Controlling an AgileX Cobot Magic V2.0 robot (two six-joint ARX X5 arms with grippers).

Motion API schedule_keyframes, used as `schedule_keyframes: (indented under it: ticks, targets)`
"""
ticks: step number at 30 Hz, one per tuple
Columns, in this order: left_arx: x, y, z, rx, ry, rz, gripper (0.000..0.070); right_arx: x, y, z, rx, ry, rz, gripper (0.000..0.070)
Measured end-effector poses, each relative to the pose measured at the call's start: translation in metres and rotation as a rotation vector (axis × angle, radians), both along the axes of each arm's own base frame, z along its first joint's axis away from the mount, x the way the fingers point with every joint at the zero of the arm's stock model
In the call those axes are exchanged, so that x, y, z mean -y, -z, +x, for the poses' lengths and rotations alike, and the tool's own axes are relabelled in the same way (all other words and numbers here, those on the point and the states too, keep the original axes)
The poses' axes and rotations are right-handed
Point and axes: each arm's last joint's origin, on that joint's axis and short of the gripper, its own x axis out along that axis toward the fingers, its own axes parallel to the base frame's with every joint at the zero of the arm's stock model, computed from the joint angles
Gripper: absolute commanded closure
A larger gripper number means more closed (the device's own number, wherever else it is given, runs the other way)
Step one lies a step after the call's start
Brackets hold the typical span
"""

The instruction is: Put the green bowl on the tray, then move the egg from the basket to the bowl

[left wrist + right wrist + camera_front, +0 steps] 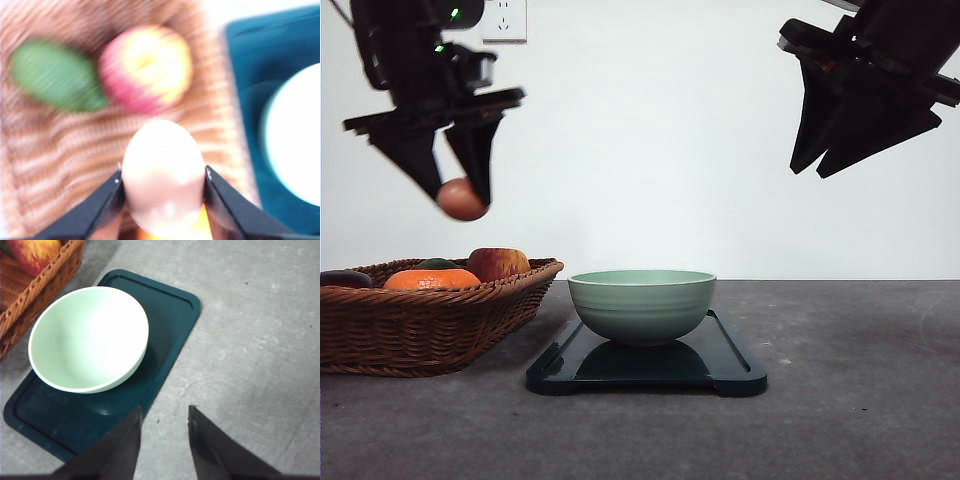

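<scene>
Tray (735, 375) already carries green bowl (642, 305); my left gripper (460, 195) pinches egg (460, 199) above basket (420, 320), drop pending; right gripper (825, 165) spread.

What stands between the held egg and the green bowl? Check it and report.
Nothing visible does. The left gripper holds the egg in the air above the basket; the green bowl sits empty and open on the tray.
</scene>
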Motion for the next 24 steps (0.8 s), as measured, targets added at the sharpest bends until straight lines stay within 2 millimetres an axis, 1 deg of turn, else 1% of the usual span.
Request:
schedule_keyframes:
  ticks: [9, 11, 12, 14, 18, 20, 24]
  targets:
    - [0.051, -0.005, -0.015, 0.079, 0.126, -0.05, 0.0543, 0.0, 0.0, 0.0, 0.0, 0.0, 0.0, 0.0517]
    - [0.06, -0.007, -0.017, 0.102, 0.141, -0.067, 0.0523, 0.0, 0.0, 0.0, 0.0, 0.0, 0.0, 0.0517]
    - [0.064, -0.008, -0.018, 0.111, 0.148, -0.075, 0.0499, 0.0, 0.0, 0.0, 0.0, 0.0, 0.0, 0.0517]
    - [0.07, -0.009, -0.02, 0.123, 0.152, -0.091, 0.0462, 0.0, 0.0, 0.0, 0.0, 0.0, 0.0, 0.0518]
    - [0.078, -0.008, -0.022, 0.132, 0.155, -0.112, 0.0463, 0.0, 0.0, 0.0, 0.0, 0.0, 0.0, 0.0517]
    - [0.081, -0.004, -0.02, 0.12, 0.152, -0.112, 0.0463, 0.0, 0.0, 0.0, 0.0, 0.0, 0.0, 0.0518]
    - [0.087, 0.011, -0.012, 0.093, 0.143, -0.104, 0.0465, 0.0, 0.0, 0.0, 0.0, 0.0, 0.0, 0.0517]
